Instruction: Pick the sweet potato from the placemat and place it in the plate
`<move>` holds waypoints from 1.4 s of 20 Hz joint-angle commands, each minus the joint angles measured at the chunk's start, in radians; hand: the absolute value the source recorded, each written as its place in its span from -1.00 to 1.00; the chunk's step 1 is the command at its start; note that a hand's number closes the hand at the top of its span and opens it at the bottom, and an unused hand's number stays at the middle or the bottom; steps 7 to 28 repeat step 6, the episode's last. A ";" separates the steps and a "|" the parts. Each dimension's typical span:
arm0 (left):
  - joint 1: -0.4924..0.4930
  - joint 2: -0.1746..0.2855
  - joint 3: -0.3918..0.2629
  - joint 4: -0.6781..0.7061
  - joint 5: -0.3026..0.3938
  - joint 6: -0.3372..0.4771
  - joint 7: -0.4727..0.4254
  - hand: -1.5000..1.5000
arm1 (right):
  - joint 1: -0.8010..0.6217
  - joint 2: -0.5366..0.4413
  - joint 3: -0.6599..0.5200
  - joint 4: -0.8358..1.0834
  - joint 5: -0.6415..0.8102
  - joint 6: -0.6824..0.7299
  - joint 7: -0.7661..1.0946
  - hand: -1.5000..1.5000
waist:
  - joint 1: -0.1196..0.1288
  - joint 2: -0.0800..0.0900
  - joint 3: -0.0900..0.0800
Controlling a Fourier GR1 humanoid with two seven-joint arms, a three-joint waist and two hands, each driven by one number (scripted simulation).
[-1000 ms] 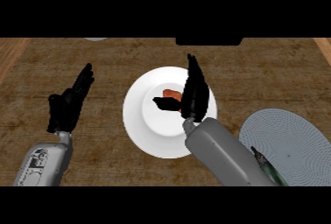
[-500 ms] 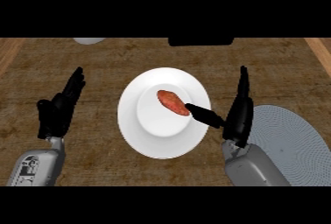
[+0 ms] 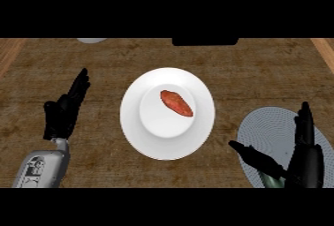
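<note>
The reddish-brown sweet potato [image 3: 176, 103] lies in the middle of the white plate [image 3: 140, 132] at the centre of the wooden counter. A grey round placemat [image 3: 267, 123] lies to the plate's right, with a dark green item on its near part, partly hidden by my right hand. My right hand [image 3: 304, 154] is open over the placemat's near part, fingers straight up and thumb spread toward the plate, touching nothing. Left of the plate, my left hand [image 3: 64, 112] rests open with its fingers up, holding nothing.
A black object [image 3: 205, 41] sits at the counter's far edge behind the plate. Part of a pale round thing [image 3: 91, 40] shows at the far left. Lighter wood strips run along the counter's left and right sides.
My right hand has drawn back from over the plate to the lower right, over the placemat, leaving the sweet potato on the plate. The left hand stays nearly still.
</note>
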 commanded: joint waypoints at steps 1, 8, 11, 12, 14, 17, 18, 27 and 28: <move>-0.011 0.003 0.010 -0.007 -0.004 -0.002 0.012 0.00 | 0.160 -0.039 -0.028 -0.005 -0.161 -0.013 -0.237 -1.00 | 0.007 0.002 0.001; -0.014 0.014 0.048 0.107 0.012 -0.045 -0.113 0.00 | 0.203 0.007 -0.118 0.027 -0.271 0.046 -0.397 -1.00 | 0.005 0.003 0.000; -0.014 0.014 0.048 0.107 0.012 -0.045 -0.113 0.00 | 0.203 0.007 -0.118 0.027 -0.271 0.046 -0.397 -1.00 | 0.005 0.003 0.000; -0.014 0.014 0.048 0.107 0.012 -0.045 -0.113 0.00 | 0.203 0.007 -0.118 0.027 -0.271 0.046 -0.397 -1.00 | 0.005 0.003 0.000; -0.014 0.014 0.048 0.107 0.012 -0.045 -0.113 0.00 | 0.203 0.007 -0.118 0.027 -0.271 0.046 -0.397 -1.00 | 0.005 0.003 0.000; -0.014 0.014 0.048 0.107 0.012 -0.045 -0.113 0.00 | 0.203 0.007 -0.118 0.027 -0.271 0.046 -0.397 -1.00 | 0.005 0.003 0.000; -0.014 0.014 0.048 0.107 0.012 -0.045 -0.113 0.00 | 0.203 0.007 -0.118 0.027 -0.271 0.046 -0.397 -1.00 | 0.005 0.003 0.000; -0.014 0.014 0.048 0.107 0.012 -0.045 -0.113 0.00 | 0.203 0.007 -0.118 0.027 -0.271 0.046 -0.397 -1.00 | 0.005 0.003 0.000; -0.014 0.014 0.048 0.107 0.012 -0.045 -0.113 0.00 | 0.203 0.007 -0.118 0.027 -0.271 0.046 -0.397 -1.00 | 0.005 0.003 0.000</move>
